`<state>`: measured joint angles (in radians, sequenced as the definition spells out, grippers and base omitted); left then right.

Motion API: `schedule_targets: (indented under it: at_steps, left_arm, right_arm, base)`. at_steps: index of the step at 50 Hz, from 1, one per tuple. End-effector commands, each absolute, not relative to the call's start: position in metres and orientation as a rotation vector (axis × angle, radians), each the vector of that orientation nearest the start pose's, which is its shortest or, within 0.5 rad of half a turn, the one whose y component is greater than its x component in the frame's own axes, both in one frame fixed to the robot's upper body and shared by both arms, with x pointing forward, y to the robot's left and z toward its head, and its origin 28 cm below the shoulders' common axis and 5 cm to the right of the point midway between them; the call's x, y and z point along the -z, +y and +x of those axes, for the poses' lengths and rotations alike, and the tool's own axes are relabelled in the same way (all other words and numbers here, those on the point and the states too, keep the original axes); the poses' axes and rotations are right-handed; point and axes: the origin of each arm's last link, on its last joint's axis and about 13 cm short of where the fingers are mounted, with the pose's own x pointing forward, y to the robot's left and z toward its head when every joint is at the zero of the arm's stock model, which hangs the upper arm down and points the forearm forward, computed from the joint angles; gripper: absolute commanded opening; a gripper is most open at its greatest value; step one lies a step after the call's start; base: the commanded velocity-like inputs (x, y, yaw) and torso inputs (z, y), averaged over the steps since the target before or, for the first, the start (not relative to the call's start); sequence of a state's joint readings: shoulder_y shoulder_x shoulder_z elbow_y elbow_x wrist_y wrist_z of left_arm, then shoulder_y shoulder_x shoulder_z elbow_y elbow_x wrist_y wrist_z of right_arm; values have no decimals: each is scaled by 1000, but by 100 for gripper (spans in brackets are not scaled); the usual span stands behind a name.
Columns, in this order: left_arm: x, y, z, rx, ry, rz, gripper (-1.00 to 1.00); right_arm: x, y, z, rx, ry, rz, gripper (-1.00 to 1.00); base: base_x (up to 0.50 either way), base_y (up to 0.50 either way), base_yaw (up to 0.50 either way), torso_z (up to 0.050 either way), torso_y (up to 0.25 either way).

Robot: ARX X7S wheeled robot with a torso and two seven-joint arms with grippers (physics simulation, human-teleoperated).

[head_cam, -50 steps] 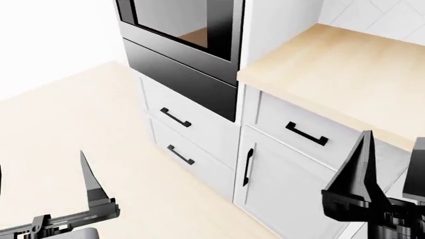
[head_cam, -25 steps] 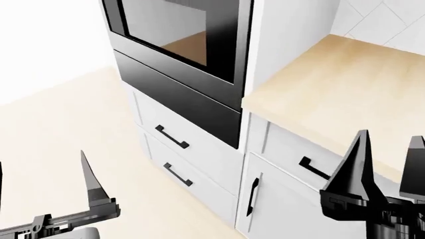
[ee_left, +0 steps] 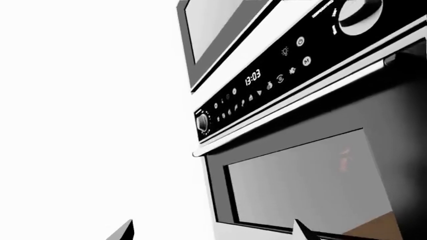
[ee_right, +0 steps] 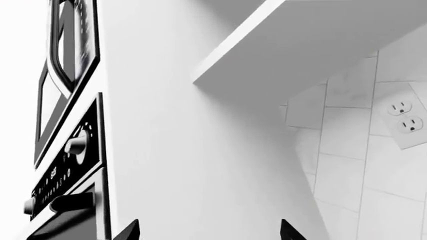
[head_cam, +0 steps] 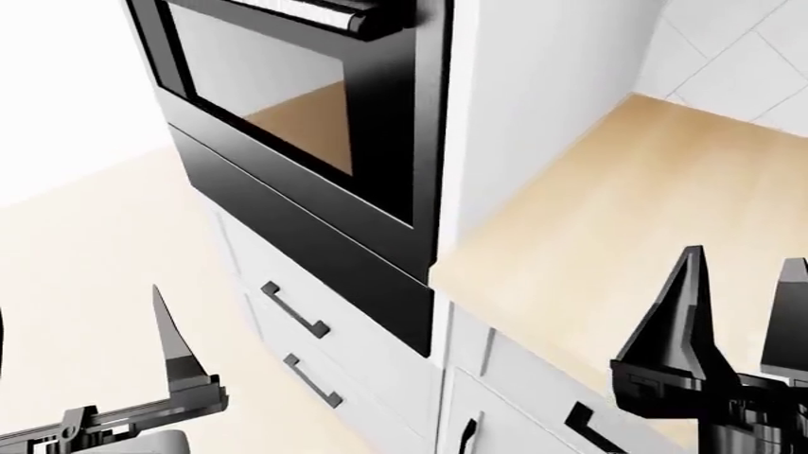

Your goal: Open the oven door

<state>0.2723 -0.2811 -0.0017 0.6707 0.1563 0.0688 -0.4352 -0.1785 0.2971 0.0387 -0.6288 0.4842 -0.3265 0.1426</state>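
The oven door (head_cam: pixel 272 90) is glossy black with a big glass window, at the upper left of the head view. Its silver bar handle (head_cam: pixel 343 13) runs along the door's top edge. In the left wrist view the oven door (ee_left: pixel 313 185) sits under the handle (ee_left: pixel 293 100) and a black control panel (ee_left: pixel 263 80). My left gripper (head_cam: pixel 82 355) hangs open at the lower left, well short of the door. My right gripper (head_cam: pixel 739 317) stands open at the lower right, over the counter. Nothing is between either pair of fingers.
A plain black panel (head_cam: pixel 316 236) lies below the door, with white drawers (head_cam: pixel 378 350) under it. A pale wood counter (head_cam: pixel 606 218) runs right of the tall white cabinet side (ee_right: pixel 200 150). A tiled wall with an outlet (ee_right: pixel 403 117) stands behind.
The head view has risen and swung: the oven door now fills more of the upper left and its silver handle has come into view. Both grippers keep their places in the frame.
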Motion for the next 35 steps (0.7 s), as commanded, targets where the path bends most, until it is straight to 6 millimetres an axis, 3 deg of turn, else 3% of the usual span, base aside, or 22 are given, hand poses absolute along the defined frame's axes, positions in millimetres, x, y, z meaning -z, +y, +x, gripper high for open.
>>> schedule_targets:
  at_steps: [1, 24, 35]
  left_arm:
    - [-117, 243, 147, -310, -552, 294, 100]
    - [-122, 245, 145, -303, -560, 304, 100]
    - [-153, 265, 160, -206, -572, 600, 100]
  right_arm:
    - [-141, -137, 159, -23, -732, 270, 100]
    - [-142, -138, 158, -12, -742, 282, 100]
    - [-142, -138, 158, -15, -747, 281, 100]
  base:
    - [377, 329, 0, 0, 0]
    - [16, 14, 0, 0, 0]
    - [0, 0, 0, 0, 0]
